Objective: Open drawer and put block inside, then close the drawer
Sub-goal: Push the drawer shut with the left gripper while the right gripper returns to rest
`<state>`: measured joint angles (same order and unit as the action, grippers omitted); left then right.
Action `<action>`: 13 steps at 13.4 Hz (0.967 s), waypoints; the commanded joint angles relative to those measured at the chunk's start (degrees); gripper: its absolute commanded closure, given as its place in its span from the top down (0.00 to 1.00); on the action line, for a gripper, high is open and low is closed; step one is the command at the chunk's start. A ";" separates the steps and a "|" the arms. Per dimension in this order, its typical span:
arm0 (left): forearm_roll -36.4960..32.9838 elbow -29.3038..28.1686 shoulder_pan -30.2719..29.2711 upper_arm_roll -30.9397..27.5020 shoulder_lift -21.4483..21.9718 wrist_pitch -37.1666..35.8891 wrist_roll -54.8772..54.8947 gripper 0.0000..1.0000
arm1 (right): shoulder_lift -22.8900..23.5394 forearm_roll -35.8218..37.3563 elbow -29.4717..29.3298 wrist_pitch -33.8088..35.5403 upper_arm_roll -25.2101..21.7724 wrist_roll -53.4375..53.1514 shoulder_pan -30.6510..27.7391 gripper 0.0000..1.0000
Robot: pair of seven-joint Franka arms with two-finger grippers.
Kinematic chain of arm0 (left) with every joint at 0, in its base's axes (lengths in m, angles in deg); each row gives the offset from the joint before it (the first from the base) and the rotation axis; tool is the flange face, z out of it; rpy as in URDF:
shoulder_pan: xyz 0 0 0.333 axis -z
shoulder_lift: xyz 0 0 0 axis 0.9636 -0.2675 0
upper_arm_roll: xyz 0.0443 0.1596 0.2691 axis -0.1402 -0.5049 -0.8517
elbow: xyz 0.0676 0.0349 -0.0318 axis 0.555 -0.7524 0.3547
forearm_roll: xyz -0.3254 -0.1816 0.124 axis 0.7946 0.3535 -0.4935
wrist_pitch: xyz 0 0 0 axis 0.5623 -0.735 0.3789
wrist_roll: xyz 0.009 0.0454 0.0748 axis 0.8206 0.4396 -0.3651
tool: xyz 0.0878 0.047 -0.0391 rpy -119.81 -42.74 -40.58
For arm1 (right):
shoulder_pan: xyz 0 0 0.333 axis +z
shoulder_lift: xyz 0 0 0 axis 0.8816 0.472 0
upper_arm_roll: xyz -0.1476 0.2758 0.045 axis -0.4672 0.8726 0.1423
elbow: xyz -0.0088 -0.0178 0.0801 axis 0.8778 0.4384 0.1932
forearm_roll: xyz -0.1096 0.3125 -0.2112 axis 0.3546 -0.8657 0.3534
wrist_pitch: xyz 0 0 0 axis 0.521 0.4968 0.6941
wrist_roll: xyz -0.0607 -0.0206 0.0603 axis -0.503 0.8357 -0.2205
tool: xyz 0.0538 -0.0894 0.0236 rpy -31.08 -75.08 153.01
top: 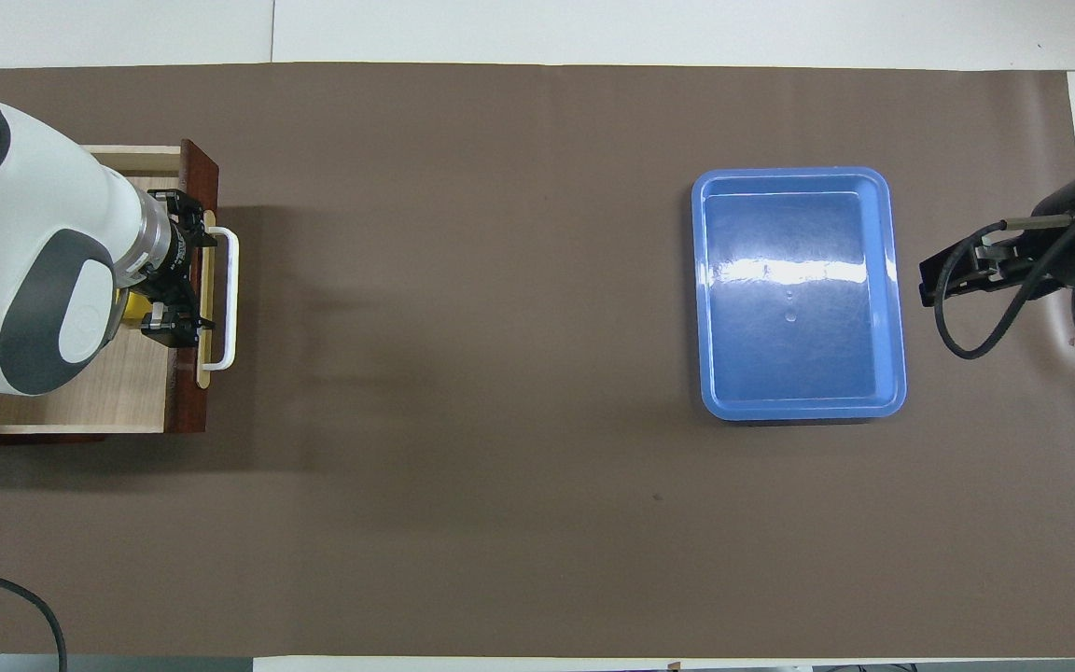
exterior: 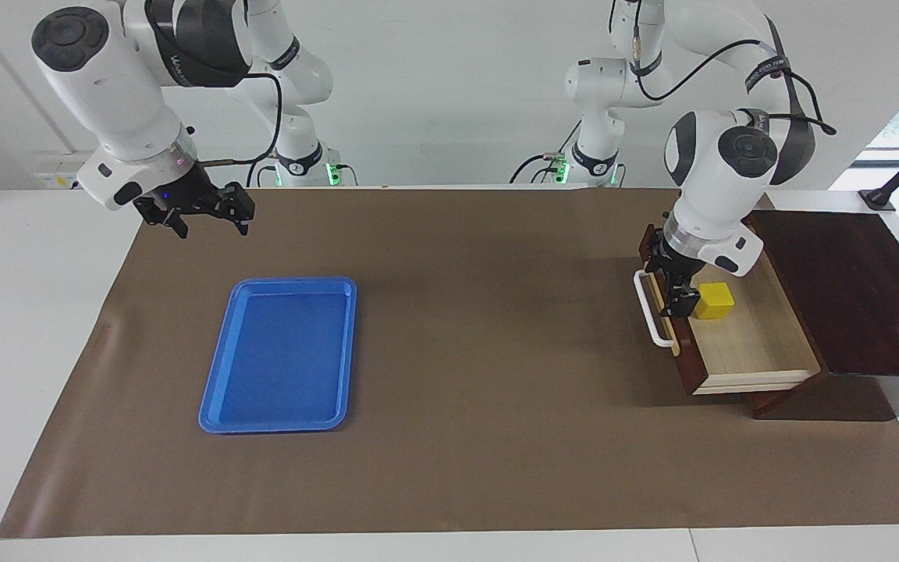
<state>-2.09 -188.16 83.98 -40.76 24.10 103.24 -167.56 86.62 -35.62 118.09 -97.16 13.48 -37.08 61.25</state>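
Note:
The drawer (exterior: 754,347) stands pulled out of the dark cabinet (exterior: 847,289), showing its pale wood floor and its white bar handle (exterior: 652,312). The yellow block (exterior: 714,301) sits inside the drawer, close to the front panel. My left gripper (exterior: 672,285) is open and low over the drawer's front edge, right beside the block and not holding it. In the overhead view the drawer (top: 80,401) and left gripper (top: 188,271) show, and the arm hides most of the block (top: 132,310). My right gripper (exterior: 207,222) is open and empty, and waits in the air.
A flat blue tray (exterior: 293,282) lies empty on the brown mat toward the right arm's end, also in the overhead view (top: 789,174). The right gripper (top: 929,280) hangs beside it. The cabinet stands at the left arm's end of the table.

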 commanded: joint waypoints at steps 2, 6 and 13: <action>-2.13 -4.65 -1.05 0.09 1.18 5.01 -0.03 1.00 | -1.55 0.79 1.72 -0.01 0.76 1.21 -0.82 1.00; -5.03 -0.27 -2.98 -0.18 0.04 2.38 3.75 1.00 | -1.55 0.79 1.72 -0.01 0.76 1.21 -0.82 1.00; -5.03 4.84 -8.52 -0.18 -1.02 -2.28 7.43 1.00 | -1.55 0.79 1.72 -0.01 0.76 1.21 -0.82 1.00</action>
<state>-5.83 -184.95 77.63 -41.05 23.86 102.44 -161.90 86.60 -35.62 118.10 -97.16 13.60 -37.08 61.25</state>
